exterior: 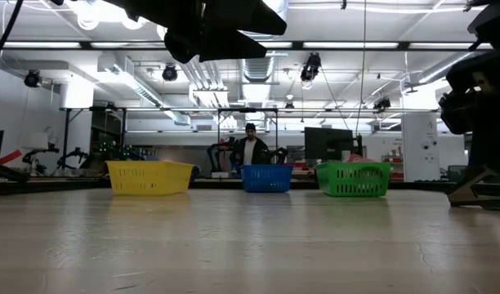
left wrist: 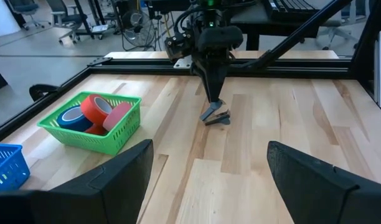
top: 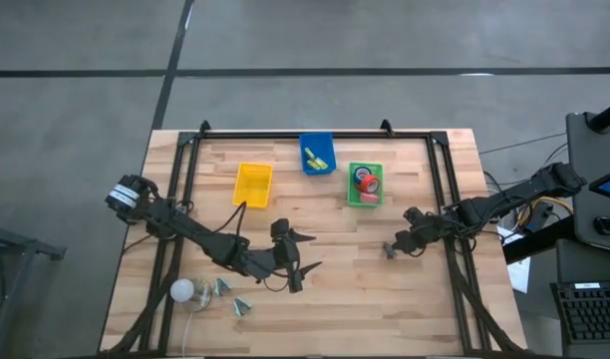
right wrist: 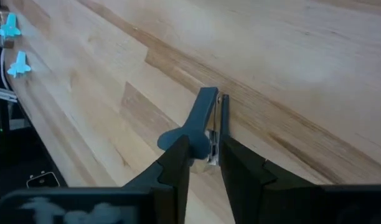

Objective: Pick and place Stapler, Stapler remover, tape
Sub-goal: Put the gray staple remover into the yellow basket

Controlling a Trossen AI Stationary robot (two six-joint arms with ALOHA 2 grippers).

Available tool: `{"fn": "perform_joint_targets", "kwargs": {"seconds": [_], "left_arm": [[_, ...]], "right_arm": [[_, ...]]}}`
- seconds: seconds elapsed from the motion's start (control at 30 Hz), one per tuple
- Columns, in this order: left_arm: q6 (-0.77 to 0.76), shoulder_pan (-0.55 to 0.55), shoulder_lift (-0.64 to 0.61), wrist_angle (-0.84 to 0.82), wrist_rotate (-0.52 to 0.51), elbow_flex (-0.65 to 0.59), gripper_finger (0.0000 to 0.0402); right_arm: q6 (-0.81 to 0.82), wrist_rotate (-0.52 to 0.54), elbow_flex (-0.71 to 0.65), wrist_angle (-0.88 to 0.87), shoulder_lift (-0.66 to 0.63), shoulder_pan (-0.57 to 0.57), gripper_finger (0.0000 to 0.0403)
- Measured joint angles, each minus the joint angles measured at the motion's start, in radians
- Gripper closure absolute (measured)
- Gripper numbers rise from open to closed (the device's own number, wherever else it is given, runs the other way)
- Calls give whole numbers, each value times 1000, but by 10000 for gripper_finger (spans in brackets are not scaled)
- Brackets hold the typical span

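The green tray [top: 365, 185] already holds the tape [top: 366, 182] rolls, sorted apart. The left gripper [top: 303, 261] hangs splayed and empty mid-table, while the right gripper [top: 393, 248] pinches the staple remover [right wrist: 200, 124] on the wood, probably to lift it.

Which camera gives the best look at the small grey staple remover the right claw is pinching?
The right wrist view: the small grey staple remover fills the frame between the right gripper. The left wrist view shows it farther off, the high view as a speck, the low view at the edge.

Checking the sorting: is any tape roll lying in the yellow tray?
No. The yellow tray holds no rolls; the tape rolls sit in the green tray.
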Motion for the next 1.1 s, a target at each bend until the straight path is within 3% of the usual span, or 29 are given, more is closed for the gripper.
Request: {"fn": "perform_joint_targets", "kwargs": {"seconds": [0.33,0.63,0.87,1.1], "left_arm": [[0,2,0,0,-1,-1,85],[19,2,0,1,-1,-17,85],[252,2,0,29,6,-50,85],[557,1,1,38,56,-40,85]], "right_arm": [[-49,-2,-4,46,2,0,388],[-110,40,-5,146,1,0,394],[-213,175,-5,390,5,-1,394],[-251,188,-5,530,58,-1,394]]}}
